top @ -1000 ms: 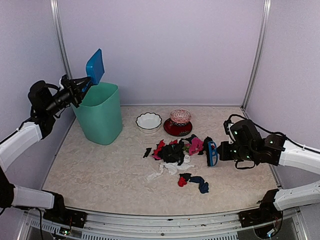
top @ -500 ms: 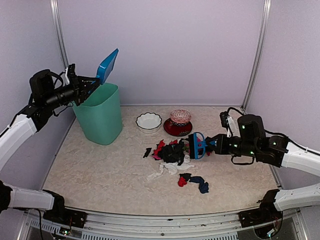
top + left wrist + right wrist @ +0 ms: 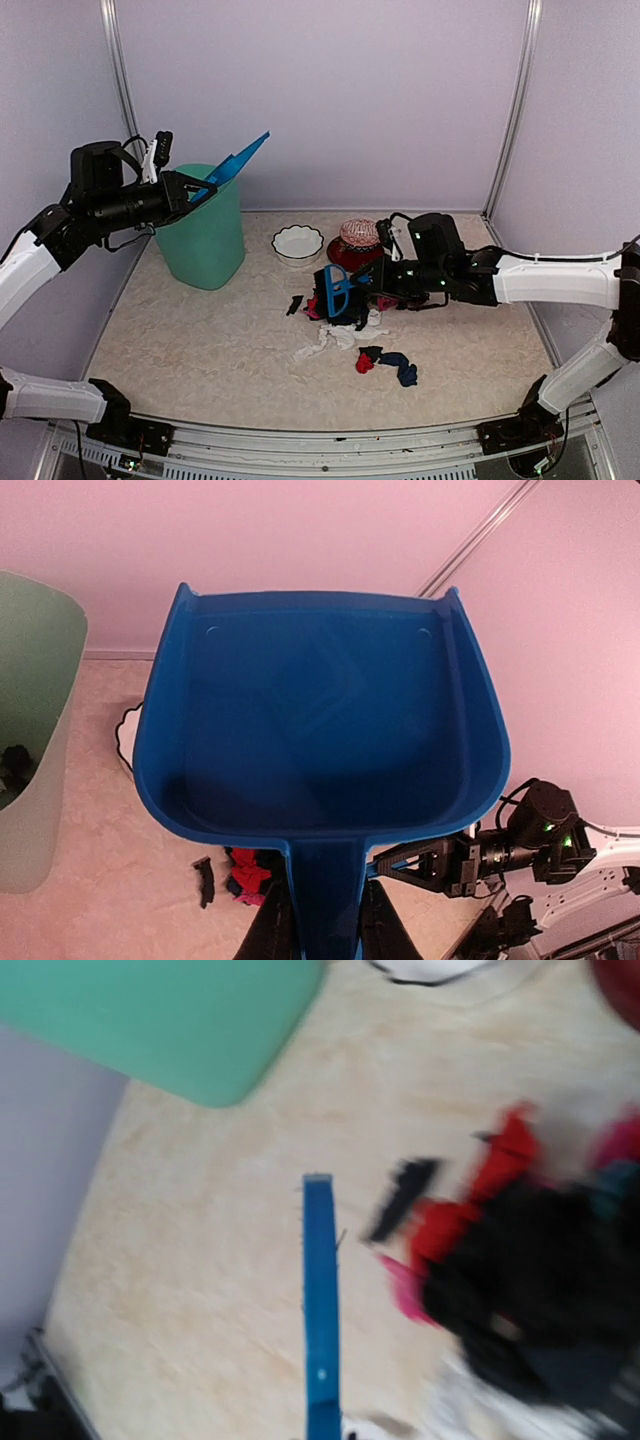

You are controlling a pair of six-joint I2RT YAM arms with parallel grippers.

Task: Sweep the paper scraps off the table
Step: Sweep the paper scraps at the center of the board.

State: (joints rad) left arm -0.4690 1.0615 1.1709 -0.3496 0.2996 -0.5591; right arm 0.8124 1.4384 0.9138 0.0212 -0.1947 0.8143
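1. The paper scraps (image 3: 350, 312) lie in a wrinkly heap in the middle of the desk (image 3: 180, 340). They are mostly black, with red, pink and white bits. One black strip lies just left of the heap. Red and blue wads sit nearer to me.
2. My brush and right arm hide part of the heap. In my right wrist view the scraps are all smeary, so I cannot pick out single pieces.
3. My right pincer (image 3: 368, 288) is clamped on the small blue hand brush (image 3: 335, 292), right at the heap. I cannot tell if its bristles touch the paper.
4. My left pincer (image 3: 325, 935) squeezes the handle of the blue dustpan (image 3: 320, 730). The pan is smooth, shiny plastic, tilted up over the green bin (image 3: 205, 240). The handle's end is cut off in my left wrist view.
5. Something dark lies inside the bin, too small to make out.
6. Behind the heap stand a white bowl (image 3: 298, 244) with a wavy rim and a red dish (image 3: 350, 262) holding something pink and ribbed.
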